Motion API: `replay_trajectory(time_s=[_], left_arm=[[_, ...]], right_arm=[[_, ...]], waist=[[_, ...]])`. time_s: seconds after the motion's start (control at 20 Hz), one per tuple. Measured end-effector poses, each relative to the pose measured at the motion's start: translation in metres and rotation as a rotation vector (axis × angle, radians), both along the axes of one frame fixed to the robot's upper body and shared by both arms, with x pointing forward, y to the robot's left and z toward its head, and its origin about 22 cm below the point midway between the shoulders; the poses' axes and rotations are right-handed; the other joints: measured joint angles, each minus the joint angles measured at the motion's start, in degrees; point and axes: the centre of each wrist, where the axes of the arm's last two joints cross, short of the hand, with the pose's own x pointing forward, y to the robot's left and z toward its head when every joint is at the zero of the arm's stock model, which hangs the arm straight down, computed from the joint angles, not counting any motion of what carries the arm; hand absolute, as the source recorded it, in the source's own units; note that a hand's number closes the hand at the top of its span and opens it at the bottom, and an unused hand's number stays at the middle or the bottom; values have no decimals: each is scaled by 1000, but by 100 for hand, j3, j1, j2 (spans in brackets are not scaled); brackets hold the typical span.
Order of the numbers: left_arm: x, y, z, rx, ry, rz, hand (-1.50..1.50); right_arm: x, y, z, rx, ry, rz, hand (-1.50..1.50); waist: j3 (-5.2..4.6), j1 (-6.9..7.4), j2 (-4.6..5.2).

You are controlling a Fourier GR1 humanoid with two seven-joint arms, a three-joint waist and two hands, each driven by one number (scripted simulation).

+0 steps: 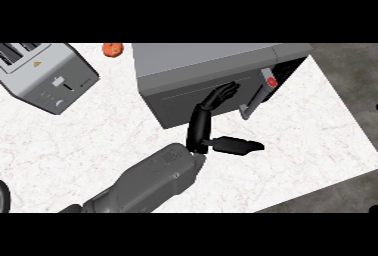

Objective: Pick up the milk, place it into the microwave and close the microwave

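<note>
White marbled counter (88,145) was seen from above, with the microwave (214,75) at upper centre-right and a toaster (48,75) at upper left. One hand (210,117) was raised from the lower centre – which arm could not be told – fingers straight and together against the microwave door (199,102), thumb stuck out sideways toward the right. No milk was visible – presumably already inside, hidden by the door. Door was judged nearly shut; the handle (255,95) lay just right of the fingertips. An orange item (113,49) was noted at the top edge.
</note>
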Motion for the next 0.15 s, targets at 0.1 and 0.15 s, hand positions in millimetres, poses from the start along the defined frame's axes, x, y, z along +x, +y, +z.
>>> replay_trajectory(time_s=[0.1,0.15], left_arm=[[0,1,-1,-5,-2,3,-150],[0,1,-1,-7,-1,6,-150]], right_arm=[[3,-3,0,13,10,12,-150],[4,-5,1,17,11,15,-150]], waist=[[2,-13,-2],[2,-21,-7]])
